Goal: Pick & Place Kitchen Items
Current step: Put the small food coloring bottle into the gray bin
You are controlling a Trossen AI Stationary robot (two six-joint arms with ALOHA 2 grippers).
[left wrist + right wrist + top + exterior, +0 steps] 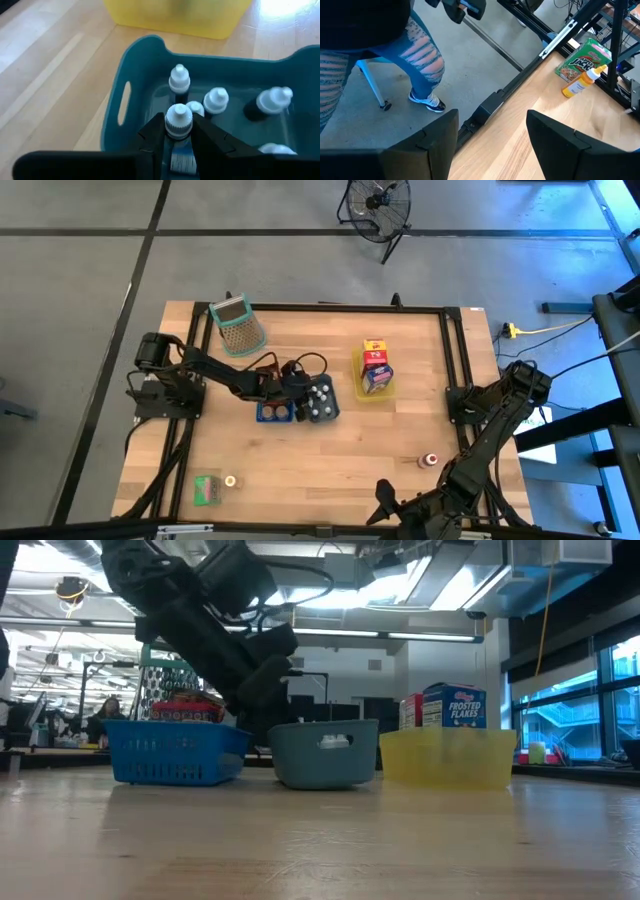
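Observation:
My left gripper reaches from the table's left over the grey-blue tray and is shut on a small white-capped bottle. Several more white-capped bottles stand upright in that tray. A blue tray lies just left of it. The yellow tray holds upright cartons. A green carton and a yellow bottle lie near the near-left corner. My right gripper waits open at the near edge. My left gripper pinches the small bottle between its two fingers, just below its white cap at the neck. The fingers come slanting down from the table's left. The bottle stands upright in the hold, over the tray's left end; I cannot tell whether its base touches the tray floor.
A green-rimmed box grater stands at the far left. A small jar stands on bare wood near the right arm. A person's legs stand on the floor beyond the table's near edge. Bare wood lies between the trays and the near edge.

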